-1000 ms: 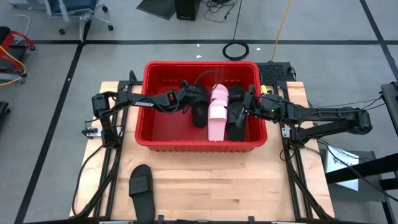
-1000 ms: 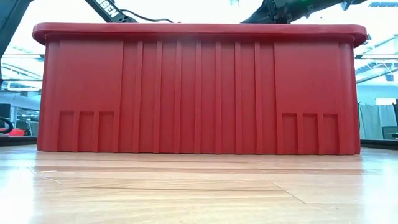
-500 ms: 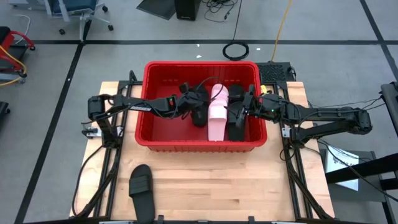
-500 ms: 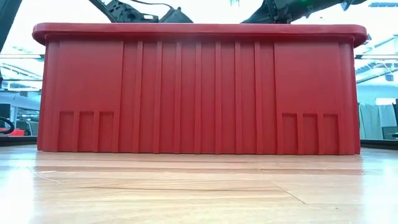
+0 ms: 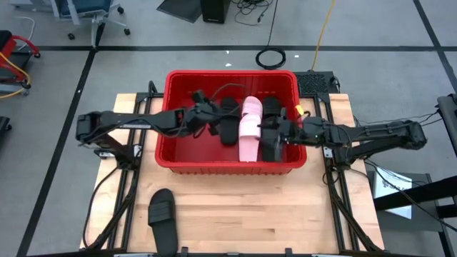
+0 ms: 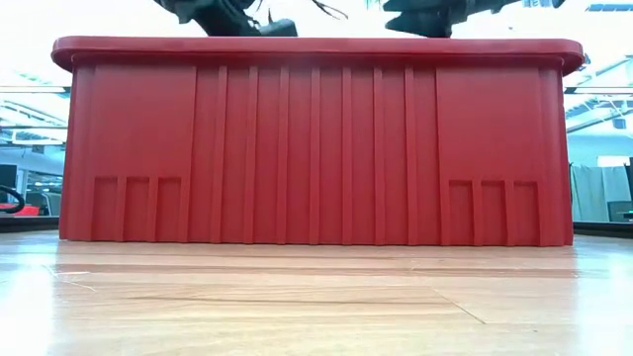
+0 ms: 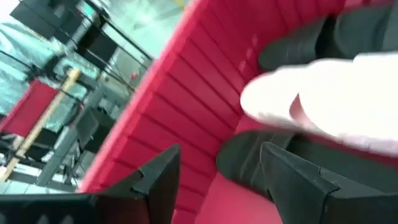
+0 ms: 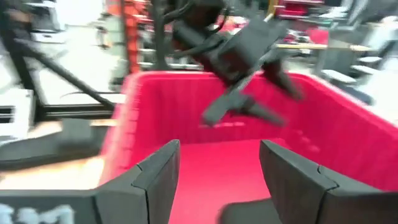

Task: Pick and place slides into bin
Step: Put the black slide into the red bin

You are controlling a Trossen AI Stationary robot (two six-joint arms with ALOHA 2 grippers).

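High view: the bin [image 5: 171,153] sits at the far middle of the bench [image 5: 285,214]; both arms reach in over its rim.
Slides in bin: what I can make out is one light pink slide [image 5: 249,128] lying between two black ones, the black slide on its left [image 5: 228,123] and the black slide on its right [image 5: 271,132]; the grippers cover part of the pile, so more may lie under them.
Slide on bench: one black slide [image 5: 162,210] lies alone near the front left edge, well apart from the bin.
Count: four slides in sight, three black and one pink; one bin.
Left gripper: left gripper [image 5: 207,121] hovers over the bin's left middle, beside the pile; in the left wrist view its jaws are part open with nothing between them.
Right gripper: right gripper [image 5: 275,132] is over the right side of the bin, above the right black slide; in the right wrist view its jaws are parted and hold nothing.
Handling (judgement): the slides look light and springy, foam-like, matte and not slippery, not fragile; a drop into the bin should do no harm.
Where to take hold (judgement): across the wide strap, or pinching the sole's side edge; the strap stands up off the bench and gives the easier bite.
Low view: only the bin's front wall, with both arms just above the rim.
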